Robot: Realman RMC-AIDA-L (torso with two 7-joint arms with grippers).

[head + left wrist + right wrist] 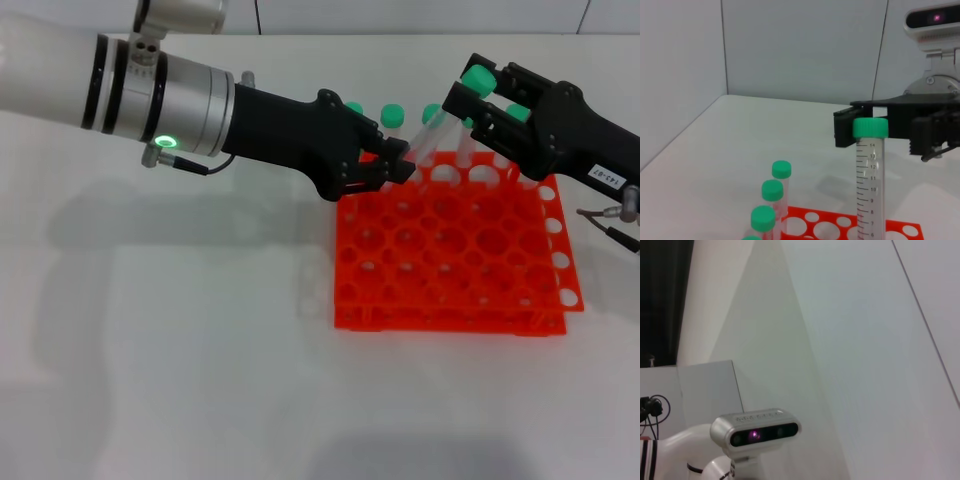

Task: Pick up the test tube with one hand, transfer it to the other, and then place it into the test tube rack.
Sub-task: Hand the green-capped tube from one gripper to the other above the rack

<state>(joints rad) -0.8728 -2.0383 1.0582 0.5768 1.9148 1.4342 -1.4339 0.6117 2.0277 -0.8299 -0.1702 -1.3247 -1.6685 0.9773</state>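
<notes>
Nearest the head camera, the thick white and silver arm with its green light ring ends in the left gripper (pixel 395 160), matte black, whose jaws pinch the lower body of the test tube (pixel 425 143). That slender clear plastic tube slants above the back edge of the test tube rack (pixel 450 250), its round green cap up between the fingers of the right gripper (pixel 470 92). Those jaws bracket the cap, but do not yet press on it. This all-black gripper carries a small white label on its wrist.

Glossy orange-red plastic makes up the rack, a square two-tiered grid of round holes sitting on the smooth white table (pixel 180 360). More green-capped tubes (pixel 392 118) stand in its back row.

Only the left wrist view shows the tube's printed scale marks (pixel 871 180) and the ridged cap framed by the right gripper (pixel 875 125). Right wrist view shows pale walls and a silver camera bar (pixel 755 429).
</notes>
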